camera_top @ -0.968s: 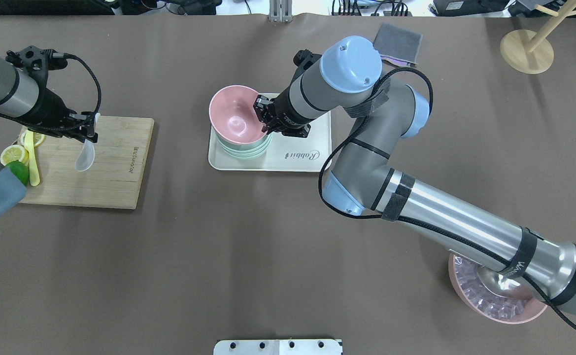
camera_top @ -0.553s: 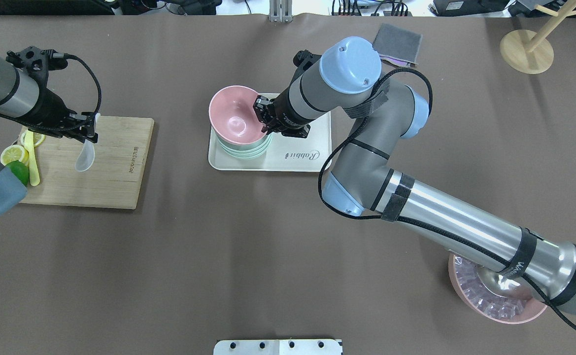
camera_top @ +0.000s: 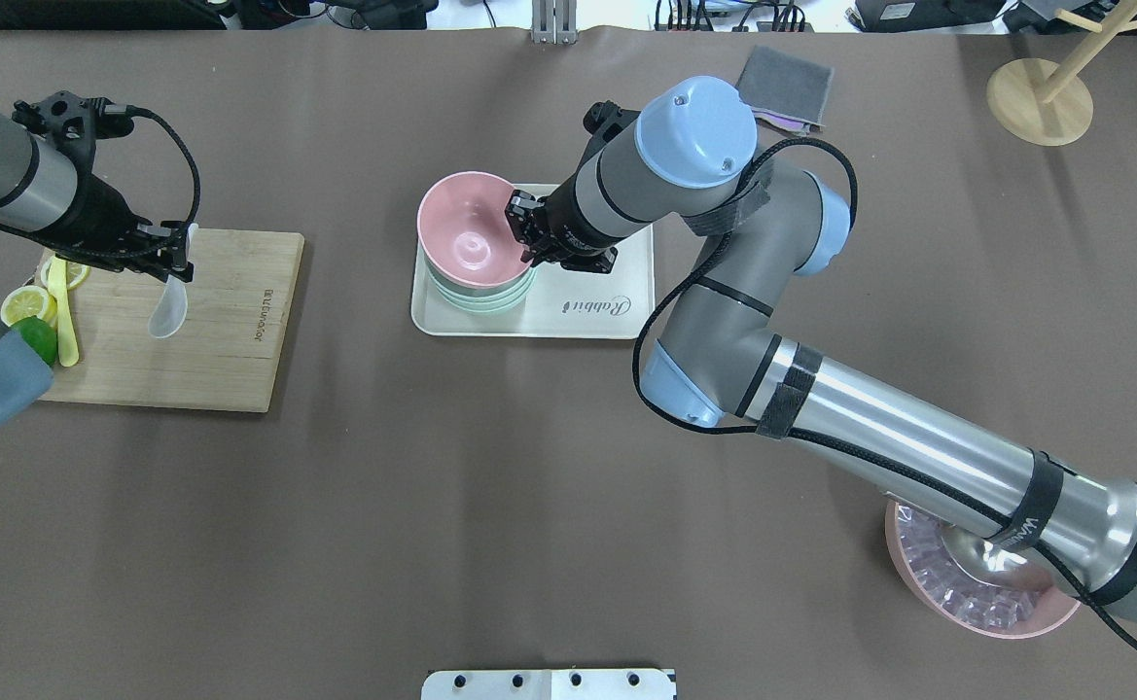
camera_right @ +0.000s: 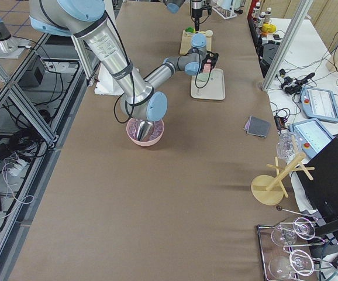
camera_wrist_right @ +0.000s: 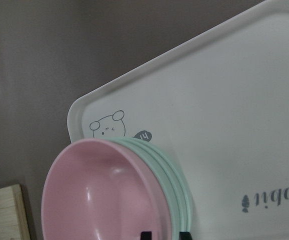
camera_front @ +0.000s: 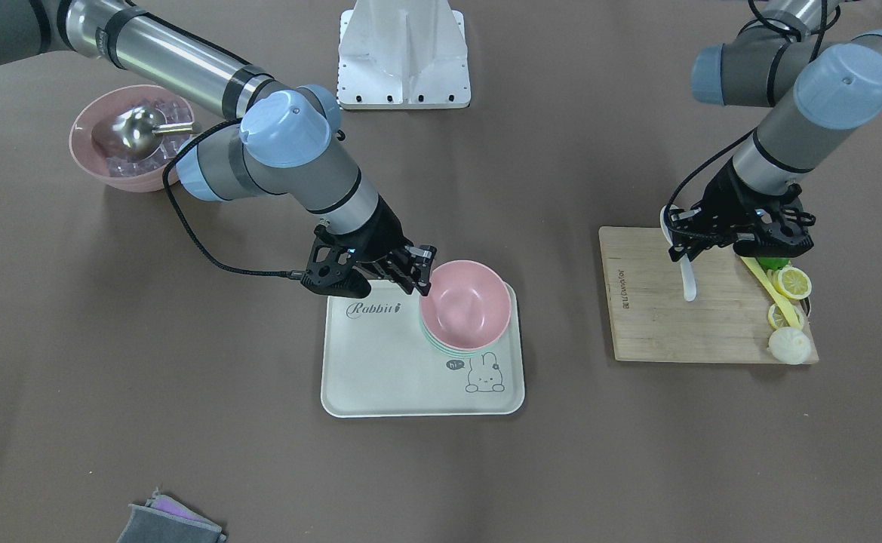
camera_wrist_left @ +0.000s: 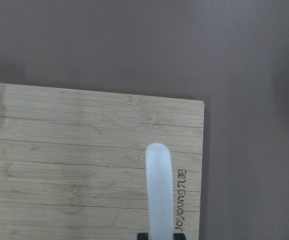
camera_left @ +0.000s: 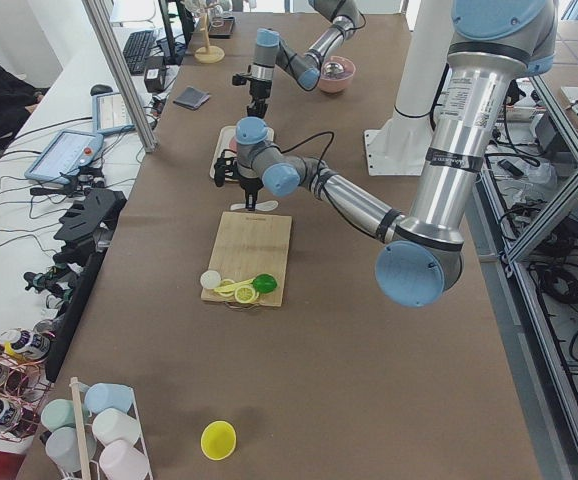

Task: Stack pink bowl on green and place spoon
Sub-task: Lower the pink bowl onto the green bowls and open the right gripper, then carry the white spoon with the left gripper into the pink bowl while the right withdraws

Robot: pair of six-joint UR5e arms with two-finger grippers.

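Observation:
The pink bowl [camera_top: 471, 238] sits nested on a stack of green bowls [camera_top: 492, 299] at the left end of the white tray [camera_top: 587, 311]. My right gripper [camera_top: 526, 233] is starting to open at the pink bowl's right rim; the wrist view shows the rim [camera_wrist_right: 99, 195] running between the fingertips. My left gripper [camera_top: 177, 261] is shut on the handle of a white spoon [camera_top: 167, 309]. It holds the spoon just above the wooden cutting board [camera_top: 228, 340], scoop end down. The spoon also shows in the left wrist view [camera_wrist_left: 159, 190].
Lemon slices [camera_top: 25, 303], a lime [camera_top: 38, 335] and a yellow tool [camera_top: 64, 321] lie at the board's left end. A second pink bowl with ice and a metal scoop [camera_top: 977, 583] sits near right. A grey cloth [camera_top: 787, 86] and a wooden stand [camera_top: 1040, 102] are at the back.
My right gripper has shifted slightly right, taking the pink bowl with it, so the bowl sits more squarely over the green stack. The left arm and spoon have not moved.

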